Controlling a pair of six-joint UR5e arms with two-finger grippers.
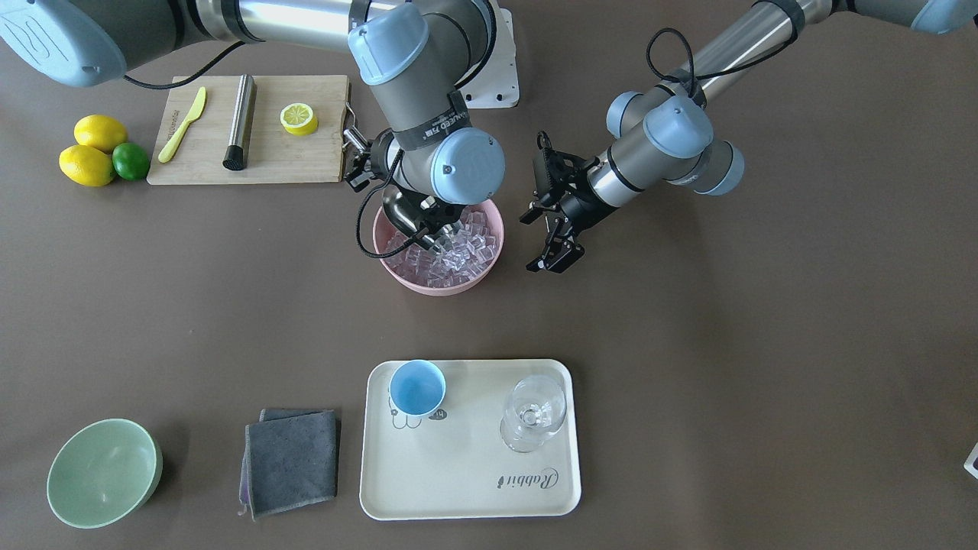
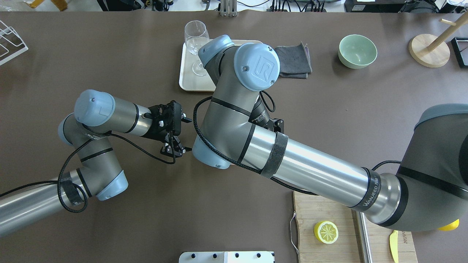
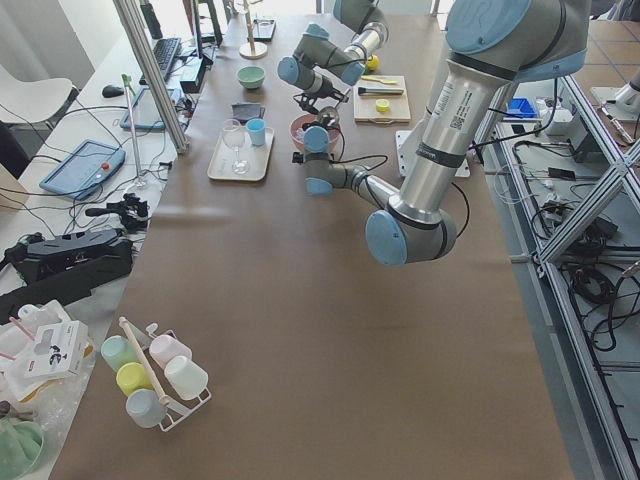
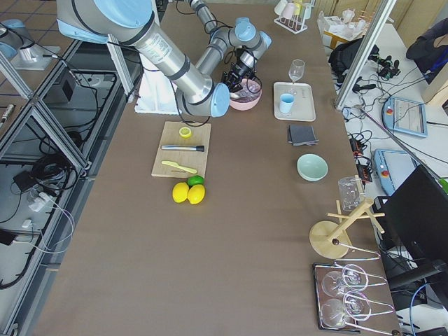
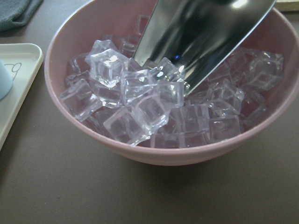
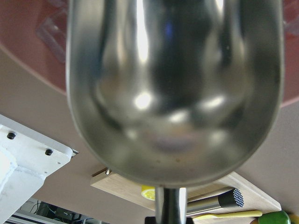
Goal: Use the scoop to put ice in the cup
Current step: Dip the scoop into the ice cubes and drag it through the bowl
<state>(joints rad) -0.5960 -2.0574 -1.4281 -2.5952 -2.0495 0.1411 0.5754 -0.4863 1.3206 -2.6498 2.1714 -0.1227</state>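
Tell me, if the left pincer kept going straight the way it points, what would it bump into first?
Most likely the near wall of the pink bowl of ice: the left pincer tilts down toward it. It might instead touch the table just short of it; depth is unclear.

Bright, even light, soft shadows; glare streaks the scoop (image 6: 173, 84), blurred in the right wrist view.
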